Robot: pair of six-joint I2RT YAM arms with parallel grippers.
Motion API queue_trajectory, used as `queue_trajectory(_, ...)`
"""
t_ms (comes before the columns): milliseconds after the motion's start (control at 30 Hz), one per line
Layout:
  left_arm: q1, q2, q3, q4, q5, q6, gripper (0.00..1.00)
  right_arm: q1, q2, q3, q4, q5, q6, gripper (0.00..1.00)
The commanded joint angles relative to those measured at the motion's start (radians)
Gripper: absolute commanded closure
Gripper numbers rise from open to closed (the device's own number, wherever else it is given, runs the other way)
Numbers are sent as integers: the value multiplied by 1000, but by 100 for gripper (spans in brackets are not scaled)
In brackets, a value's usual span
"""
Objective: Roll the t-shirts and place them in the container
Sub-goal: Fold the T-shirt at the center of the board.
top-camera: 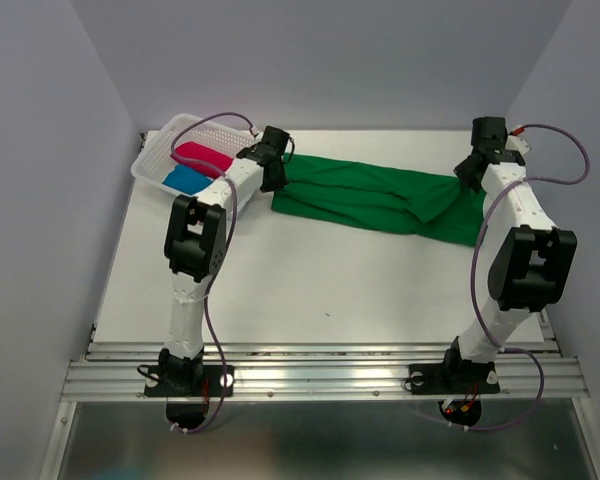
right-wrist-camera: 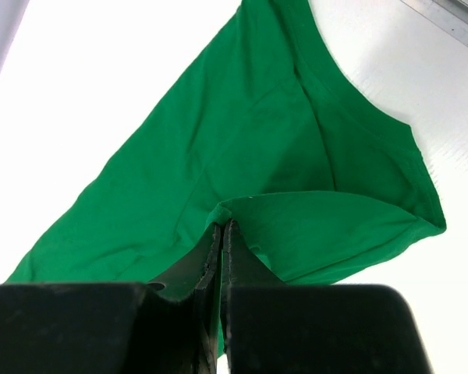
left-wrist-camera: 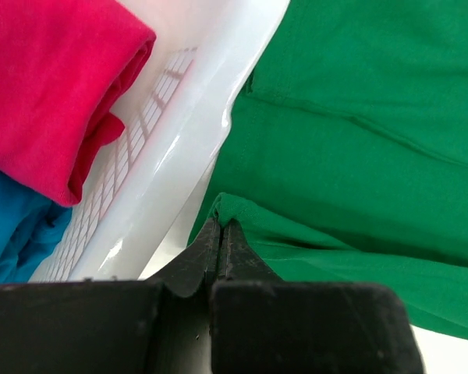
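The deep green t-shirt [top-camera: 380,200] is laid across the upper middle of the top view as a long, wrinkled band on the white table [top-camera: 310,290]. It is stretched from just beside the basket at the left to the far right side.

Its left end is gripped by the left gripper [top-camera: 276,183]. In the left wrist view the jaws are seen pressed together on a small fold of green hem at the lower centre of the frame. Its right end is gripped by the right gripper [top-camera: 468,180]. In the right wrist view the jaws are clenched on a raised edge of the cloth, a folded flap is seen to the right of them, and the rest of the shirt is spread toward the top of the frame.

The crimson-pink t-shirt [top-camera: 202,157] and the bright blue t-shirt [top-camera: 185,180] are kept bundled in the white lattice basket [top-camera: 152,152] at the upper left of the top view. The pink one is placed higher in the frame and the blue one is pressed against it from below. In the left wrist view the basket's wall is seen just beside the green cloth; whether the two touch cannot be told.
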Motion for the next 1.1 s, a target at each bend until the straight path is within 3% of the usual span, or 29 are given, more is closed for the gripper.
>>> queue_trajectory(0, 6, 0, 65, -6, -19, 27, 100, -12, 9, 56, 35, 27, -16, 99)
queue_trajectory(833, 6, 86, 171, 6, -24, 56, 100, -41, 98, 80, 59, -5, -19, 99)
queue_trajectory(933, 6, 83, 176, 0, -10, 58, 76, -41, 116, 91, 61, -11, -16, 99)
queue_trajectory(967, 6, 78, 174, 3, -5, 61, 61, -41, 130, 95, 64, -17, -11, 99)
queue_trajectory(1067, 2, 29, 160, 20, 1, 73, 41, -41, 162, 115, 65, -36, -8, 99)
